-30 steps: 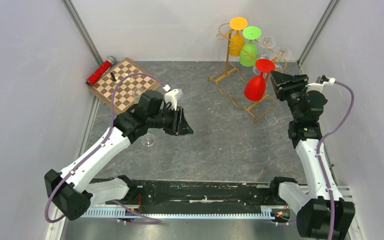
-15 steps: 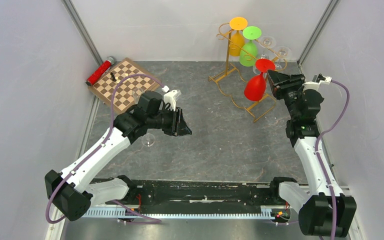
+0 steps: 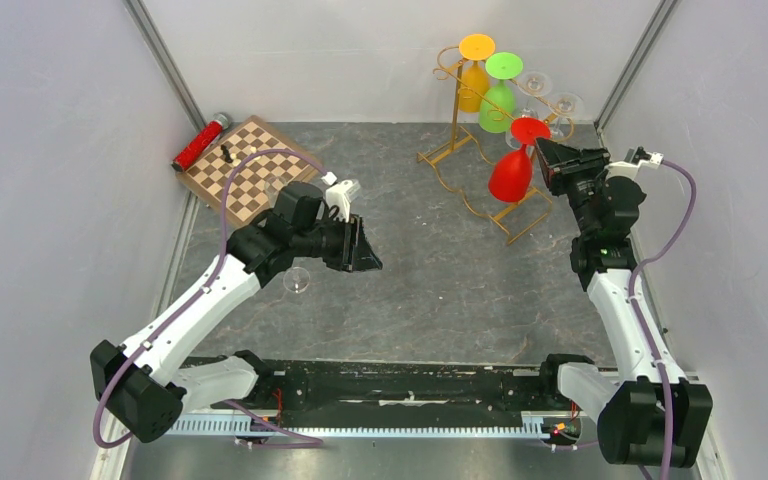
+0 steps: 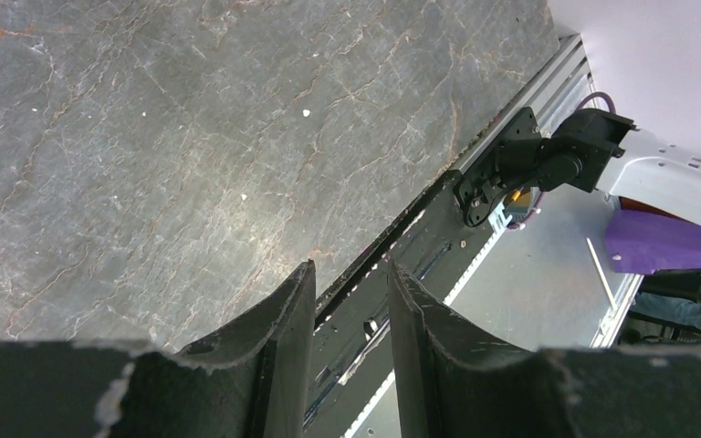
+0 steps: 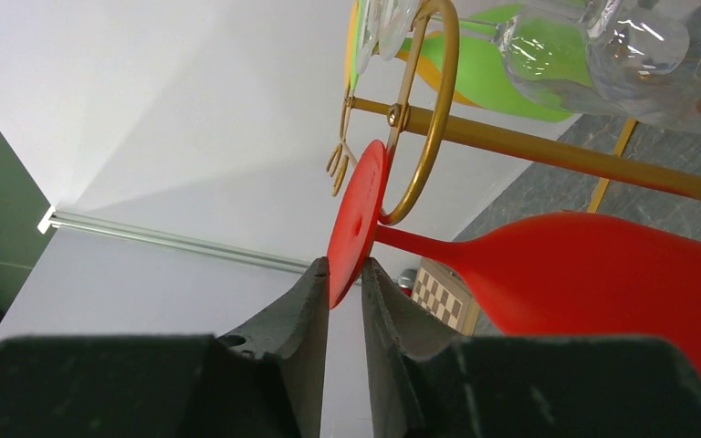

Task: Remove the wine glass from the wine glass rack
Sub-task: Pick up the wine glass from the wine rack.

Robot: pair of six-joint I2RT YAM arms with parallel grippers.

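Over the last second the right gripper [image 5: 345, 265] has pushed a little further in toward the wine glass rack [image 3: 455, 110] and its jaws have narrowed markedly, so that in the wrist view its two fingers [image 5: 306, 310] now sit on either side of the rim of the red wine glass [image 5: 593, 274] foot, with only a slim gap left around the disc; whether they already pinch it or just bracket it cannot be told from these views. The glass itself is not yet off the rack: it hangs bowl-down and tilted, its stem passing through one of the gold loops [image 5: 424, 119], with the green glass [image 3: 498, 100] and clear ones on hooks behind it. This reads as the grasp being made, so the lift-out is probably the next step, and the stem will likely have to slide out through the loop's opening rather than be pulled straight away. The left gripper [image 4: 351, 274] has barely moved; it hovers over the table with its jaws partly apart and nothing between them, a clear glass [image 3: 297, 280] standing on the table under its arm
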